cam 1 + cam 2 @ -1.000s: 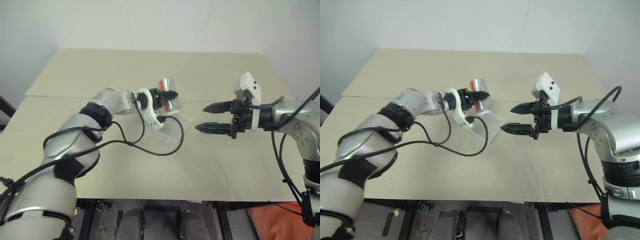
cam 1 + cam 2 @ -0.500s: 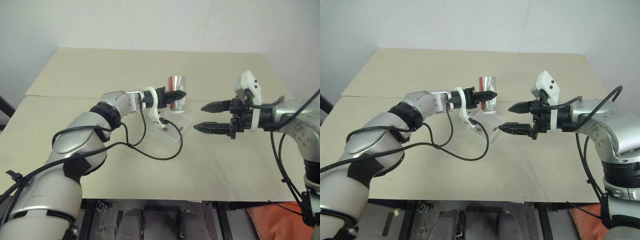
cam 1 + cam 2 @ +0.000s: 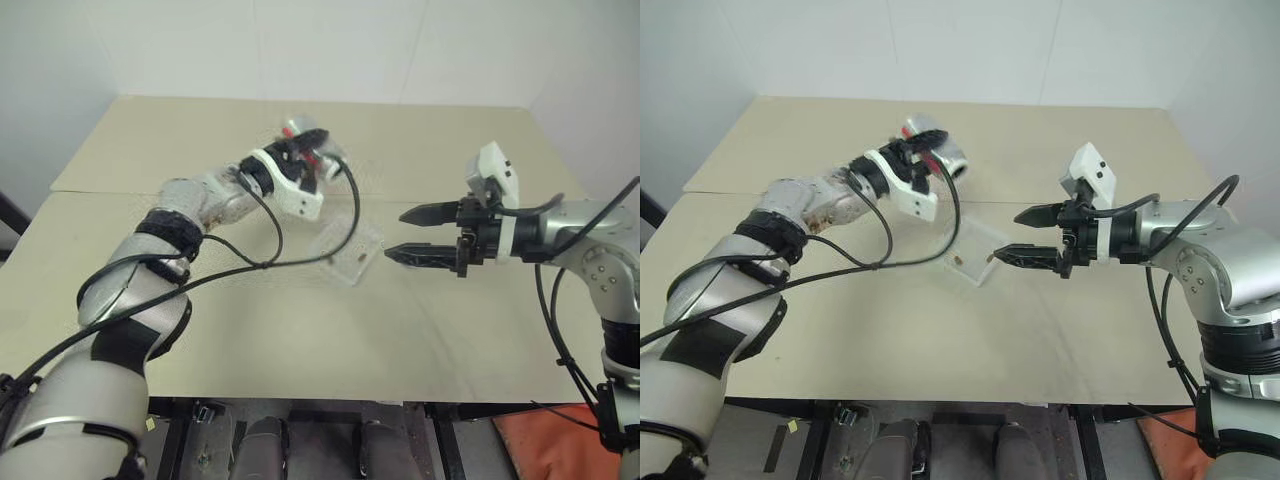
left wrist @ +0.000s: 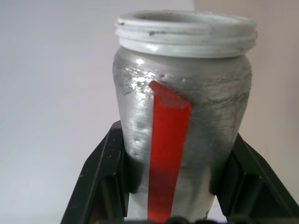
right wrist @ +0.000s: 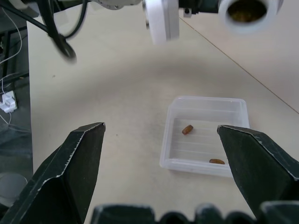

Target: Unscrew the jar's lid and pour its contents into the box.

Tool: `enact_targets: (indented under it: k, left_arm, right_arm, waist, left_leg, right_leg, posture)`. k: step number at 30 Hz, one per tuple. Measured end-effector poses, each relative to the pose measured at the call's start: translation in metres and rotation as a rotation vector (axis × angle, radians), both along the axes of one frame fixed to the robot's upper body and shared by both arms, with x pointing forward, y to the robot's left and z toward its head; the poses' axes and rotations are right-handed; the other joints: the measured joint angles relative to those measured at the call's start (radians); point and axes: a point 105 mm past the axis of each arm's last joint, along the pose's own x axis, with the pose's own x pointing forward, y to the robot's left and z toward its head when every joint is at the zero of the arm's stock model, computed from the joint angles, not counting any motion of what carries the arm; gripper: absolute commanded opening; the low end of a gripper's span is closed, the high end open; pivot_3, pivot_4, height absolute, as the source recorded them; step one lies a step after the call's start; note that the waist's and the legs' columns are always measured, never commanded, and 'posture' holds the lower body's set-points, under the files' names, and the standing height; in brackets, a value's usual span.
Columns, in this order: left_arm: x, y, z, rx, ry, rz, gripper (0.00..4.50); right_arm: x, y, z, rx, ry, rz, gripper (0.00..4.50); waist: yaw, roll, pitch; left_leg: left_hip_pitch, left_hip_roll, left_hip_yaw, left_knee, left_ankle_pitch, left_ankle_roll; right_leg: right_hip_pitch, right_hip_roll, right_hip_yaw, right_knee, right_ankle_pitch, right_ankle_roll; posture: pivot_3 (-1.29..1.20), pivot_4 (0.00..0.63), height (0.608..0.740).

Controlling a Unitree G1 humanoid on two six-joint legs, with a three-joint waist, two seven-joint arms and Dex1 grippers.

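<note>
Silver jar [image 4: 180, 121] in left claw [image 3: 930, 150], now raised, rolled.

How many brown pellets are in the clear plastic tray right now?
2: one tiny brown pellet near the middle of the shallow clear plastic tray, another by its near edge. More may remain inside the jar.

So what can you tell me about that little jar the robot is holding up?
The jar is small and round, its body silvery and frosted-looking with a red stripe down one side and a white threaded rim. It has no lid on, so the mouth is open, and the right wrist view shows something brownish inside. The left hand is shut on it, one black finger on each side of the body. It hangs in the air above the table, tipped over, up and away from the clear box.
</note>
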Motion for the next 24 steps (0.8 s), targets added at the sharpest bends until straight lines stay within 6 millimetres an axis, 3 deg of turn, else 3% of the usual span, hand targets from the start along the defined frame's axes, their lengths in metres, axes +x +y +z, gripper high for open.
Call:
enact_targets:
  k: [6, 10, 14, 21, 24]
  left_arm:
    - [-0.013, 0.010, -0.041, -0.383, 0.460, -0.050, 1.95]
    - [-0.023, 0.022, -0.047, -0.612, 0.645, -0.042, 1.95]
    - [-0.029, 0.040, -0.047, -0.837, 0.743, 0.017, 1.95]
    - [-0.037, 0.047, -0.080, -1.015, 0.826, 0.113, 1.95]
    - [-0.036, 0.051, -0.085, -1.088, 0.828, 0.132, 1.95]
  right_arm:
    - [0.005, 0.000, -0.002, 0.024, 0.006, -0.022, 4.48]
    - [0.005, -0.001, -0.002, 0.018, -0.018, -0.024, 4.48]
    - [0.005, -0.002, -0.007, 0.004, -0.037, -0.029, 4.48]
    - [0.006, 0.002, -0.009, -0.003, -0.062, -0.017, 4.48]
    - [0.008, 0.001, -0.009, -0.004, -0.067, -0.025, 4.48]
  waist:
    - [-0.002, 0.000, 0.000]
    - [-0.003, 0.000, 0.000]
    - [-0.003, 0.000, 0.000]
    - [-0.002, 0.000, 0.000]
    - [-0.001, 0.000, 0.000]
  left_leg:
    - [-0.002, 0.001, -0.001, 0.007, 0.000, 0.001]
    - [-0.001, 0.001, -0.002, 0.009, -0.001, 0.001]
    - [0.000, 0.001, -0.004, 0.010, -0.001, 0.001]
    - [0.001, 0.000, -0.005, 0.010, -0.001, 0.001]
    - [0.001, 0.000, -0.005, 0.010, -0.001, 0.001]
  right_leg:
    - [0.001, 0.001, 0.000, 0.004, 0.000, 0.000]
    - [0.001, 0.001, 0.000, 0.006, 0.000, 0.000]
    - [0.002, 0.001, 0.000, 0.006, 0.000, 0.000]
    - [0.002, 0.001, 0.000, 0.006, 0.000, 0.000]
    - [0.002, 0.001, 0.000, 0.006, 0.000, 0.000]
  posture:
    - [0.00, 0.150, 0.740]
    - [0.00, 0.150, 0.740]
    - [0.00, 0.150, 0.740]
    - [0.00, 0.150, 0.740]
    - [0.00, 0.150, 0.740]
